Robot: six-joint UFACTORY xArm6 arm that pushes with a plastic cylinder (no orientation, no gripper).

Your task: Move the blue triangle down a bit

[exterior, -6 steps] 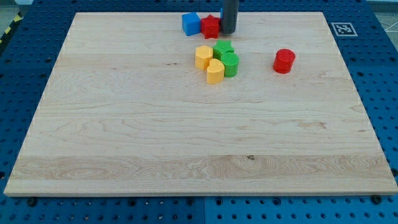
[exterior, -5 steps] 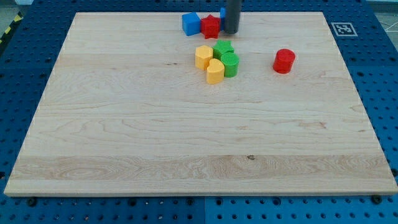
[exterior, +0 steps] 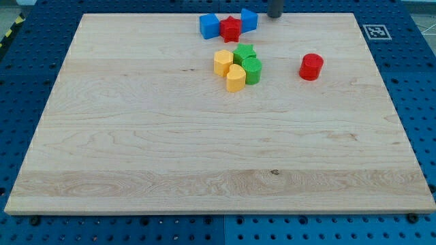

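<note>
Two blue blocks (exterior: 209,26), two red (exterior: 231,28), two yellow (exterior: 223,62) and two green (exterior: 251,69) dot the pale wood-grain bench (exterior: 136,136).

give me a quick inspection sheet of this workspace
surface: wooden board on a blue perforated base, with a tag marker at the view's top right
job's things: blue triangle near the top edge, against the red star-like block
clutter: blue cube; two yellow blocks and two green blocks bunched together; red cylinder alone to the right
my tip: at the top edge, right of the blue triangle, not touching it
cables: nothing seen
surroundings: yellow-black striped tape at the far left
</note>
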